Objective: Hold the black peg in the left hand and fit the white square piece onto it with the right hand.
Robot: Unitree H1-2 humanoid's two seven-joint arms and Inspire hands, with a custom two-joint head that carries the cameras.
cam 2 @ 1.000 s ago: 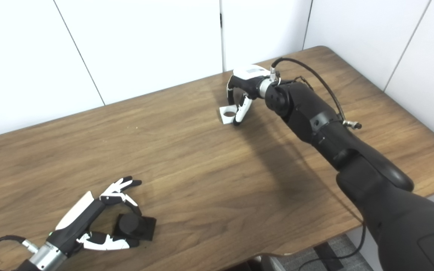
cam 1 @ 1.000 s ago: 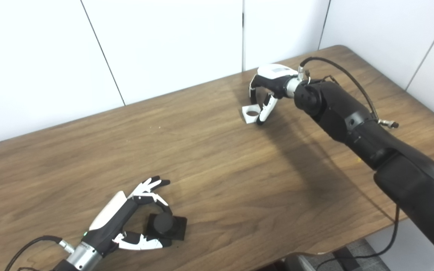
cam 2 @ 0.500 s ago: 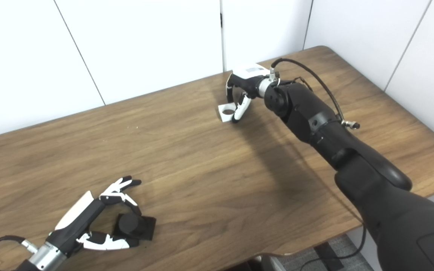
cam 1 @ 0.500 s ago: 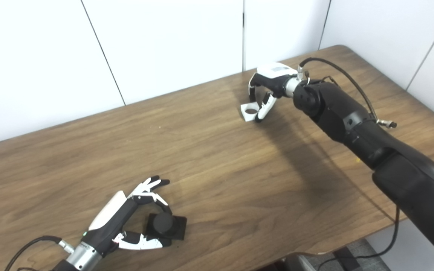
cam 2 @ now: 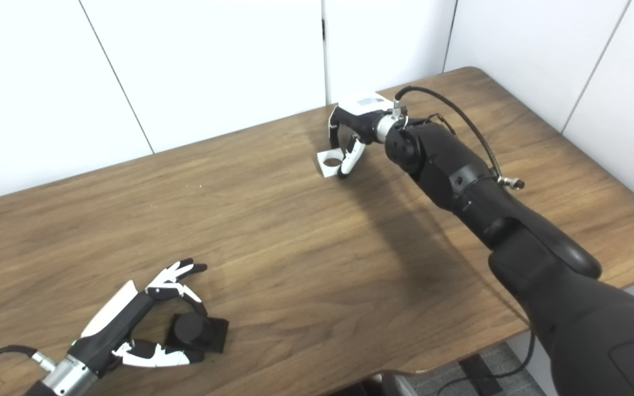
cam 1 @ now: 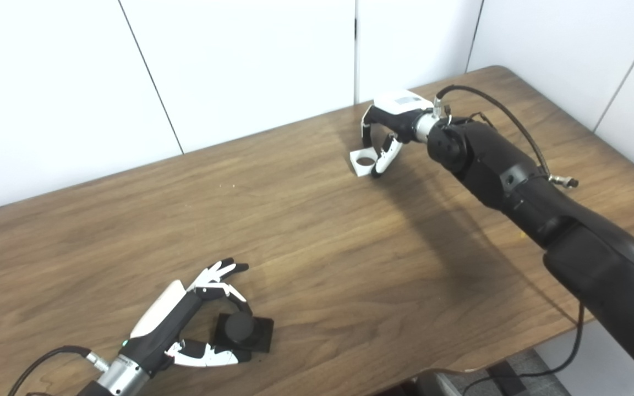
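Left hand [cam 1: 185,324] clasps the black peg [cam 1: 239,328]; right hand [cam 1: 391,124] apparently pinches the white square piece [cam 1: 363,161].

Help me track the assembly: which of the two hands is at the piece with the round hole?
The right hand, far across the table, grips the white square piece. The left hand is at the black peg.

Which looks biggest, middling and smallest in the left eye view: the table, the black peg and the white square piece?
1. Table, by far the largest.
2. Black peg, with its square base.
3. White square piece; it lies farther from the camera, so its ranking below the peg is unsure.
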